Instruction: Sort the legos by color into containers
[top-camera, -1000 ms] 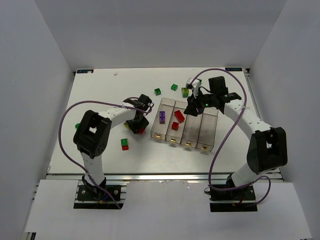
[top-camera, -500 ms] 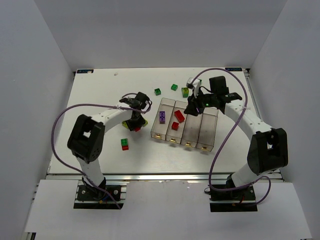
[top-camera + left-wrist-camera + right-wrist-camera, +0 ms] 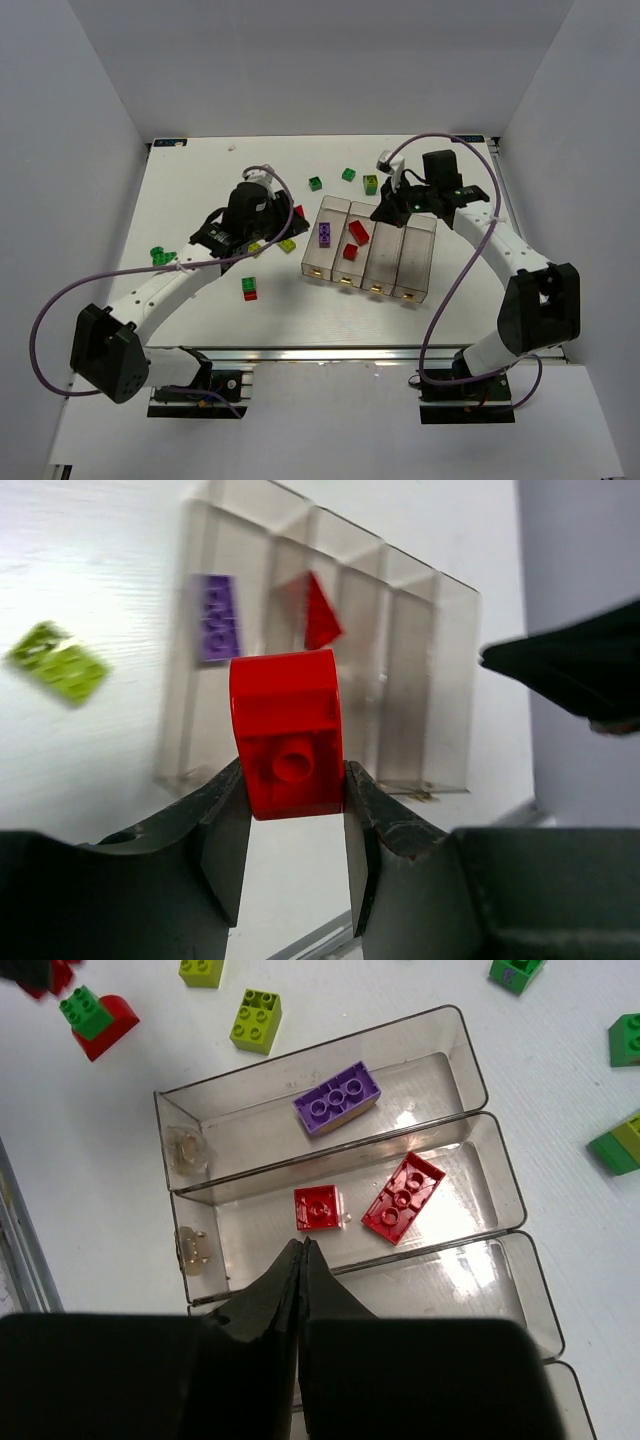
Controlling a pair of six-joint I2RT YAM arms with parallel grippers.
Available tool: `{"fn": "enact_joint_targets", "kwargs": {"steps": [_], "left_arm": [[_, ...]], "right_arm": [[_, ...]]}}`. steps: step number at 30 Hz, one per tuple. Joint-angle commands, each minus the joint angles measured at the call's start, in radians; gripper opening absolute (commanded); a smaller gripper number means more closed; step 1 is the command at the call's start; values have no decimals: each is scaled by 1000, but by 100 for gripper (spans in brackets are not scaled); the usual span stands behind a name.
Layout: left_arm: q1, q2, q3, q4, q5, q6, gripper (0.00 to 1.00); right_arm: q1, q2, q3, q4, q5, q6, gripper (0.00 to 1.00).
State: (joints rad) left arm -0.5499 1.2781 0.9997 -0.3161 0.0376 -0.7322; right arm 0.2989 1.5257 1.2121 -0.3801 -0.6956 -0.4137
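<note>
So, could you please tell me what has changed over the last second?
The left hand has lifted a red brick and swung it towards the bins. The right hand has shut, empty, above them. The bins and the bricks inside stayed put.

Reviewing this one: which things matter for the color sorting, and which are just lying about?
Job: four joined bins; purple brick and two red bricks already binned; red brick in left gripper; loose green bricks on table.
Lying about: purple cables; metal rail.
</note>
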Motion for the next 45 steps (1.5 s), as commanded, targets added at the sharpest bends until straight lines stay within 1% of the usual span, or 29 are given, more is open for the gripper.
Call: {"fn": "enact_joint_targets", "kwargs": {"steps": [1,4,5,6,9,10,12,14,16,17,19,20,22,29,31,33,35,36,37,38,39,40,41,43,44,45], "left_arm": [[-38,65,7,183,205,60,0],[-87,167,56,198,242,91,0],[-99,194,95,198,251,99,0],[-110,248,115,193,255,114,1],[-146,329,204,143,246,146,5],[-159,380,227,118,248,154,7],[-180,417,276,101,240,166,10],[-192,467,324,71,226,175,18],[-203,497,353,23,211,181,29],[-206,521,367,5,197,185,33],[-211,538,399,-46,174,185,43],[-212,546,405,-55,168,186,50],[-216,538,401,-58,154,186,55],[-216,494,387,-61,127,182,63],[-216,463,384,-61,105,177,63],[-216,428,361,-63,73,168,60],[-214,354,314,-61,13,159,44],[-214,325,291,-64,-11,142,33],[-213,263,266,-70,-68,131,14],[-211,229,239,-75,-91,119,7],[-206,193,178,-83,-116,94,4],[-202,158,147,-104,-140,80,3],[-197,86,114,-119,-192,65,3],[-179,20,30,-185,-240,15,4],[-173,-41,4,-211,-286,-2,12],[-156,-71,-39,-240,-310,-44,15]], "right_arm": [[-33,-52,23,46,-25,76,0],[-64,-67,38,52,-30,107,0],[-72,-68,40,52,-33,108,0],[-81,-71,43,52,-35,111,0],[-106,-78,37,49,-33,110,0],[-115,-79,33,50,-33,112,0],[-122,-85,18,49,-33,112,0],[-129,-96,0,49,-31,112,0],[-132,-102,-9,49,-30,110,1],[-133,-104,-13,49,-28,105,2],[-135,-105,-19,47,-28,104,3],[-138,-107,-20,47,-27,101,3],[-136,-104,-25,47,-31,98,3],[-138,-91,-22,40,-54,92,6],[-138,-90,-14,21,-86,69,10],[-138,-90,-10,-15,-116,44,15],[-136,-82,1,-54,-191,-12,24],[-133,-75,7,-104,-217,-36,26],[-127,-70,10,-126,-251,-55,31],[-118,-65,18,-152,-258,-100,33],[-95,-61,18,-184,-265,-117,34],[-81,-61,18,-198,-259,-134,35],[-67,-62,15,-204,-252,-152,35],[-21,-67,0,-206,-233,-158,34],[-5,-68,-6,-203,-223,-157,34],[26,-73,-16,-194,-211,-140,34]]}}
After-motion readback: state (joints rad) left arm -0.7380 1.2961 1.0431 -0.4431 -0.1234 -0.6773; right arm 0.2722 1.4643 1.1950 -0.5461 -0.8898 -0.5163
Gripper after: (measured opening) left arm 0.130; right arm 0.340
